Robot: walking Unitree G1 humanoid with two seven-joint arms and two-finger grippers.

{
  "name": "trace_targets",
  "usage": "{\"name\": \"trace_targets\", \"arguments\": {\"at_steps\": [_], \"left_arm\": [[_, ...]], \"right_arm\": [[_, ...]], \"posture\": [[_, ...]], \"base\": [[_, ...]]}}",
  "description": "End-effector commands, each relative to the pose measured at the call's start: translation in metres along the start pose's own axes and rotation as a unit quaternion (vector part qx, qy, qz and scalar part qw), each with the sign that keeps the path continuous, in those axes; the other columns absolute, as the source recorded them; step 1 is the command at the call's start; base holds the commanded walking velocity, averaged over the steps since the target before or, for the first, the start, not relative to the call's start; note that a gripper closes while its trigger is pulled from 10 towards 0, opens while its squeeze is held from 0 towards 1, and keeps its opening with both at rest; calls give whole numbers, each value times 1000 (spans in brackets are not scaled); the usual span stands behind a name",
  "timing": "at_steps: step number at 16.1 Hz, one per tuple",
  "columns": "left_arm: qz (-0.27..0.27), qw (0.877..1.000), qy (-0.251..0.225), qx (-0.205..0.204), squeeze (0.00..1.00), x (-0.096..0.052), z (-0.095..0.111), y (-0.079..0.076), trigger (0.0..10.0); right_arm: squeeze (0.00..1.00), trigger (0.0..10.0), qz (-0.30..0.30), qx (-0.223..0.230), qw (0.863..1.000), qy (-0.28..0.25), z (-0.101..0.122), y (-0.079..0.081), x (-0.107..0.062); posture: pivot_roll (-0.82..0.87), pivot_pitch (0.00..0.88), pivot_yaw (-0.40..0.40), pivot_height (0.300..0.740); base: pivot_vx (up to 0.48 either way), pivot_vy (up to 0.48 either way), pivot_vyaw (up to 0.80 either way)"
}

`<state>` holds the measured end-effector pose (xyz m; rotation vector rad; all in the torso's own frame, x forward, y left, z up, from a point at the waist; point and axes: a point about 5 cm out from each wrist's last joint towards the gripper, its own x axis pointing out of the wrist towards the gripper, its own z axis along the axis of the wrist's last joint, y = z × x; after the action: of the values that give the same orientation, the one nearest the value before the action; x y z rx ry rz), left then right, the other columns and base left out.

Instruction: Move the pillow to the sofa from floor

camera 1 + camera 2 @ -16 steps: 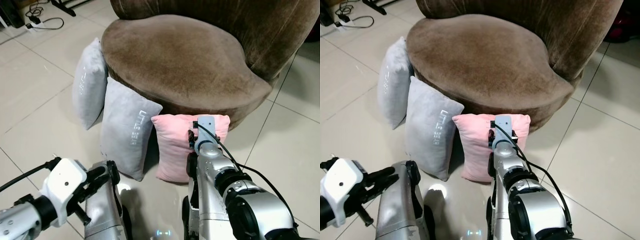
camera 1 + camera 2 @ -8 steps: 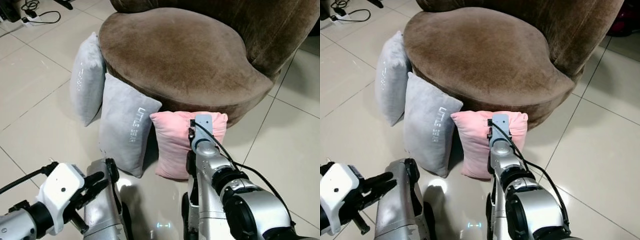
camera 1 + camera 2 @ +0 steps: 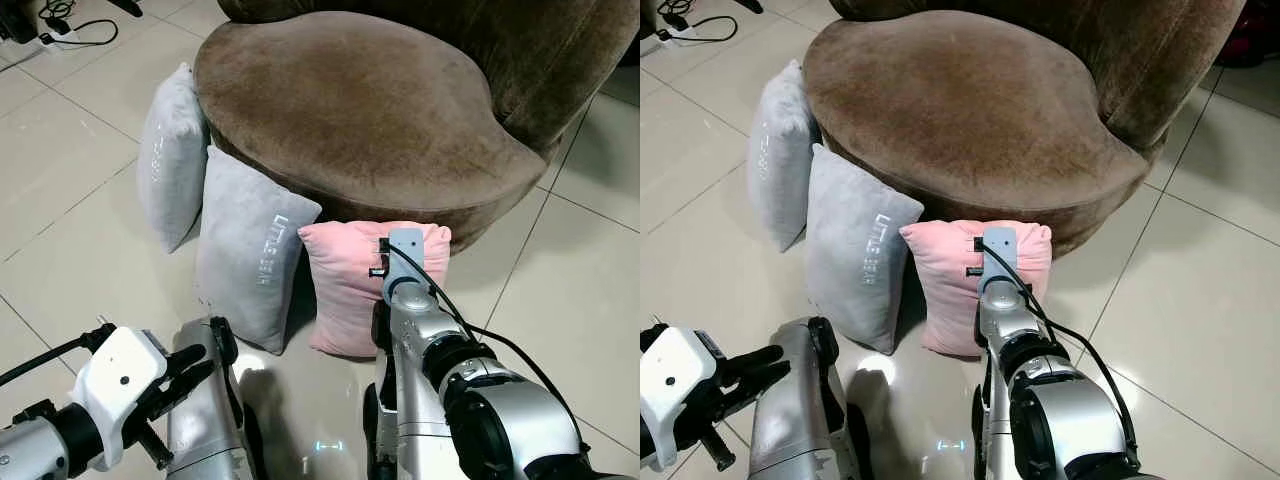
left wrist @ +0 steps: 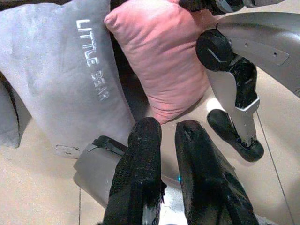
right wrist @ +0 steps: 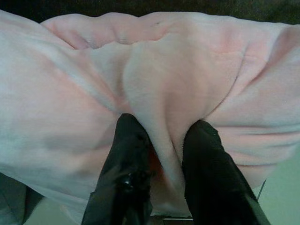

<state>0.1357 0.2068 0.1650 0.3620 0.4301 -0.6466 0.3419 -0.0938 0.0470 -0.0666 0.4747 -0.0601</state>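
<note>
A small pink velvety pillow (image 3: 345,285) stands on edge on the pale tiled floor (image 3: 70,190), leaning against the front base of the round brown velour sofa (image 3: 360,110). The right gripper (image 5: 161,140) is pressed into the pillow's face, and its two black fingers (image 5: 129,154) have a fold of the pink fabric pinched up between them, so the hand is clenched on the pillow. From the head cameras the silver right arm (image 3: 450,390) reaches straight ahead toward twelve o'clock, with its wrist block covering the pillow's upper middle.

Just beside the pink pillow, at about ten o'clock from it, a grey rectangular pillow lettered "LITTLE BEAR" (image 3: 250,260) also leans on the sofa base, touching the pink one along its edge. A second grey pillow (image 3: 170,160) stands farther round the sofa at about ten o'clock again, tucked against the seat's side.

The left gripper (image 4: 166,136) hangs low near the floor at about seven o'clock from the pillows, holding nothing; its fingers (image 4: 140,159) are close together with only a narrow gap between them. A black cable and power strip (image 3: 55,15) lie on the tiles far off at eleven o'clock.
</note>
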Motion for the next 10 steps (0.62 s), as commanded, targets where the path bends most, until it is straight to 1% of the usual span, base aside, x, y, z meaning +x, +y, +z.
{"name": "trace_targets", "arguments": {"at_steps": [1,6,8,10], "left_arm": [[0,1000,3,5,0,-3,0,2,10000],[3,1000,-3,5,0,2,-1,4,10000],[17,1000,-12,-2,0,7,-1,9,10000],[43,998,-31,-20,0,8,0,10,10000]], "right_arm": [[0,0,7,-4,1000,23,-14,3,-3],[0,0,10,13,1000,26,-19,7,-5],[0,0,20,41,999,14,-16,10,-5],[0,0,44,94,994,-37,-3,10,-6]], "posture": [[5,227,34,435],[-11,176,34,435],[-34,138,30,435],[-66,87,28,435]], "base": [[0,0,0],[0,0,0],[0,0,0],[0,0,0]]}}
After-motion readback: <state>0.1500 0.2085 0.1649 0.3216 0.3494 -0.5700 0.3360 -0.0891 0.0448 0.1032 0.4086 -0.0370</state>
